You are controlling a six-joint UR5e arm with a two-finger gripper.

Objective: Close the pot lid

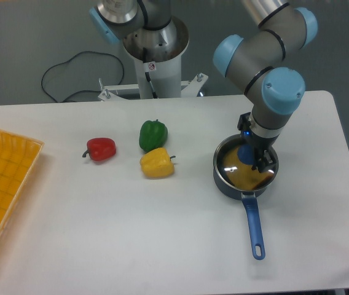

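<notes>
The small black pot (227, 184) stands on the white table right of centre. Its long blue handle (253, 224) points toward the front edge. The glass lid (233, 165) with its thin metal rim lies across the pot's opening and looks about level. Its knob (246, 153) shows blue near the middle. My gripper (255, 157) reaches straight down over the lid's middle, with its dark fingers (264, 161) at the knob and seemingly closed on it. The wrist hides the far right part of the lid.
A red pepper (101, 148), a green pepper (153, 134) and a yellow pepper (156, 163) lie left of the pot. A yellow basket (2, 184) sits at the left edge. The arm's base (156, 61) stands behind the table.
</notes>
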